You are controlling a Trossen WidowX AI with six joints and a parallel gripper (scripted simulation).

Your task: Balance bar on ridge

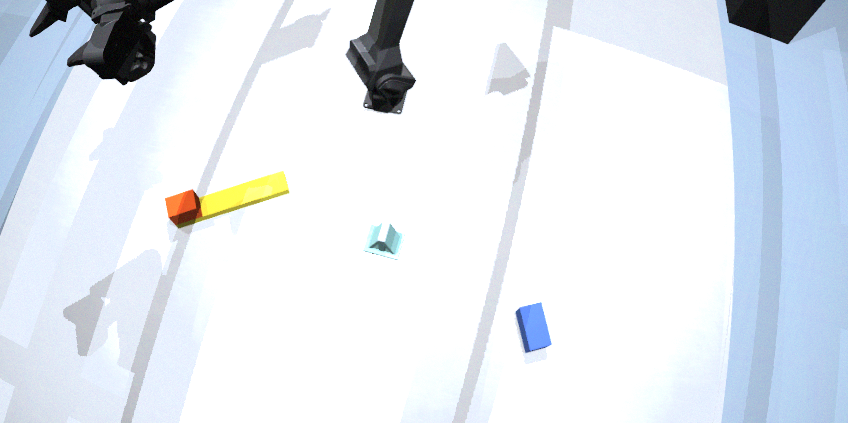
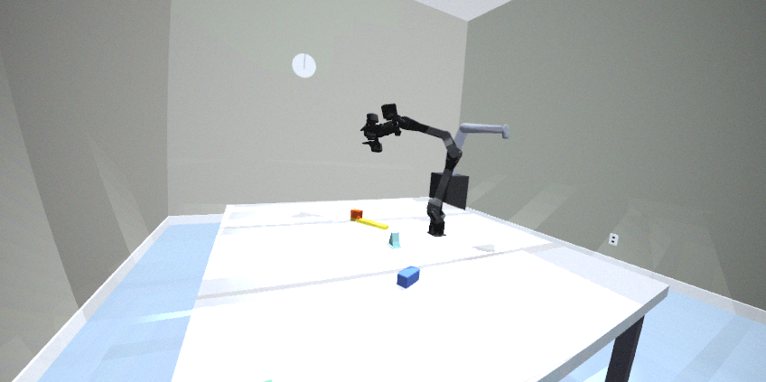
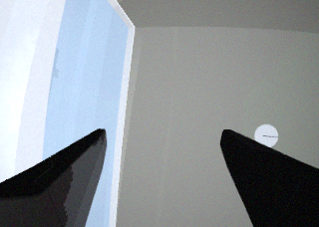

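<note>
Gray-green walls, one bearing a round white clock, surround a pale blue floor.

So the yellow bar is lying on the desk, with an orange block sitting on one end. The pale teal ridge is well apart from it, nothing on top. Blue block's off by itself too, and the arm hangs over near the top edge.
</note>
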